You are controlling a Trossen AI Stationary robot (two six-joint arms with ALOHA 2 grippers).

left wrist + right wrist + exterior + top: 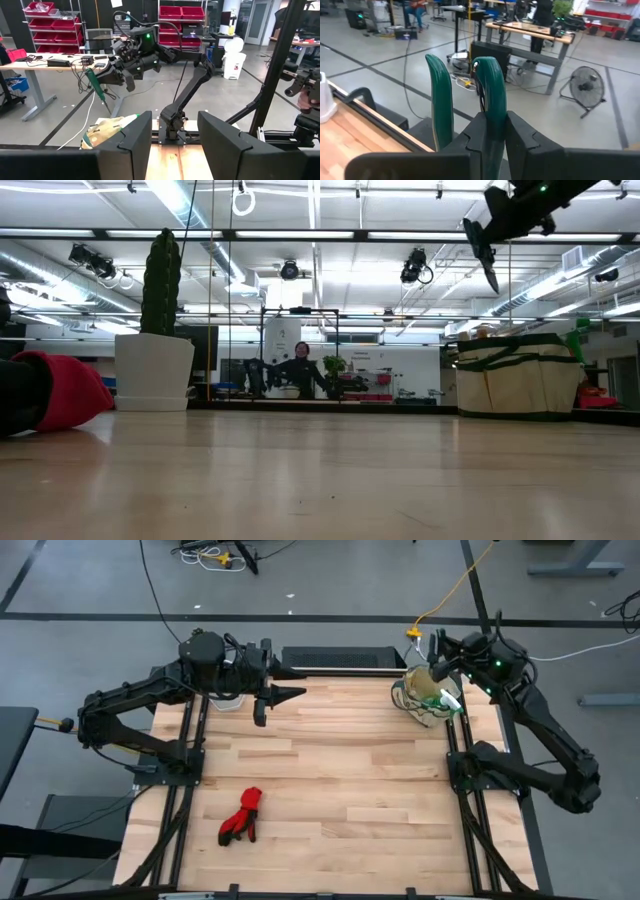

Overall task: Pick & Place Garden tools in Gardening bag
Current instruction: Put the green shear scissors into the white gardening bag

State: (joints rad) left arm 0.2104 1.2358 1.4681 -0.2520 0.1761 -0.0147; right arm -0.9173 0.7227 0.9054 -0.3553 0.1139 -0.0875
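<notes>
Shears held above the bag, blades pointing down.
The right gripper has its fingers clamped on green-handled shears over the beige bag; left gripper part-open, empty; red gloves on worktop.

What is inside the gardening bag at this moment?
In the high view, the gardening bag shows a white-and-green item at its open top, poking over the rim. Deeper contents are hidden by its walls. The right gripper holds the green-handled shears above it.
</notes>
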